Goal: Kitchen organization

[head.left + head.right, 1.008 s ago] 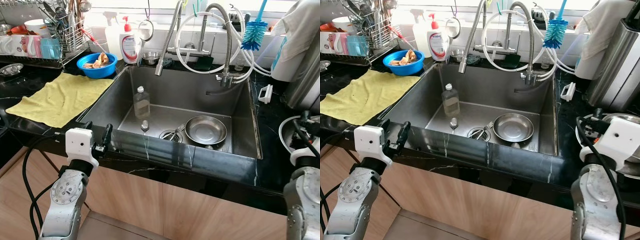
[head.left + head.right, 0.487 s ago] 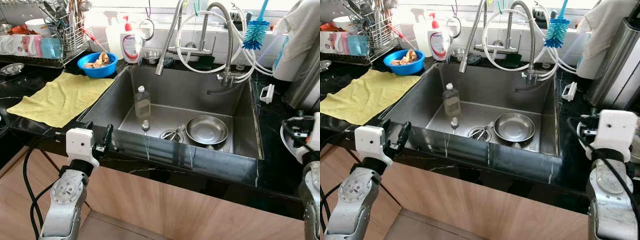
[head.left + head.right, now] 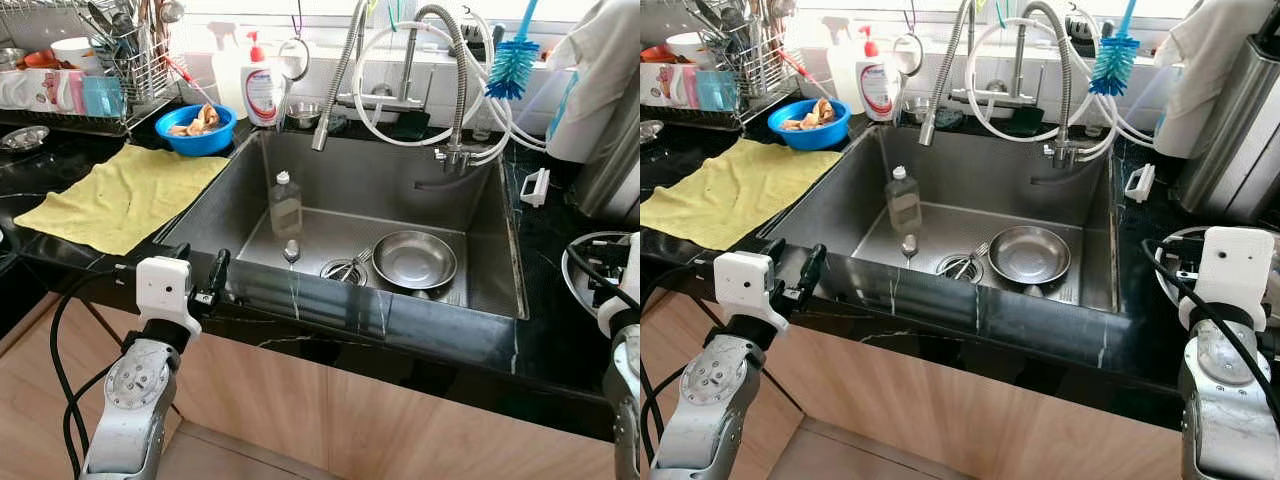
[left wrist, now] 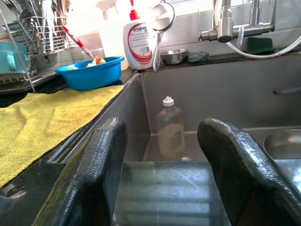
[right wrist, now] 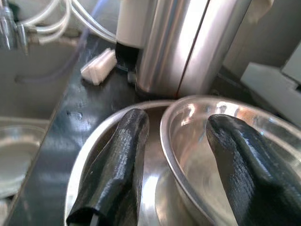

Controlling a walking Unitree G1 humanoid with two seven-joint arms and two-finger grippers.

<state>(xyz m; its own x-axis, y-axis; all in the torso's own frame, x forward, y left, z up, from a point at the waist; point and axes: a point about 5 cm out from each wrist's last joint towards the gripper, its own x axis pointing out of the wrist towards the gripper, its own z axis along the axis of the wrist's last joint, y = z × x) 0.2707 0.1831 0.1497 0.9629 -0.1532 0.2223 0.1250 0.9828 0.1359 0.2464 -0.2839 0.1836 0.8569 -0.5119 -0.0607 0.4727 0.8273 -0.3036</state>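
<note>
Step in hand, by judgement: reach for the stacked steel bowls (image 5: 221,155) on the black tabletop (image 3: 545,260) right of the sink (image 3: 350,190). Right pincer (image 5: 174,165) spread wide, holding nothing, one finger either side of the upper bowl's near rim. Next move calls for a short drop and a clench on that thin, slippery rim.

Left pincer (image 4: 164,165) likewise spread and holding nothing, parked at the tabletop's front edge, aimed into the sink.

In the sink: clear bottle (image 3: 284,205) upright, steel pan (image 3: 414,259), fork and strainer at the drain.

Around: yellow cloth (image 3: 125,195), blue bowl (image 3: 195,130), dish rack (image 3: 100,70), soap bottle (image 3: 262,90), blue brush (image 3: 512,62).

Obstacles: tall steel container (image 5: 188,47) close behind the bowls; faucet hoses (image 3: 430,90) looping over the sink.
</note>
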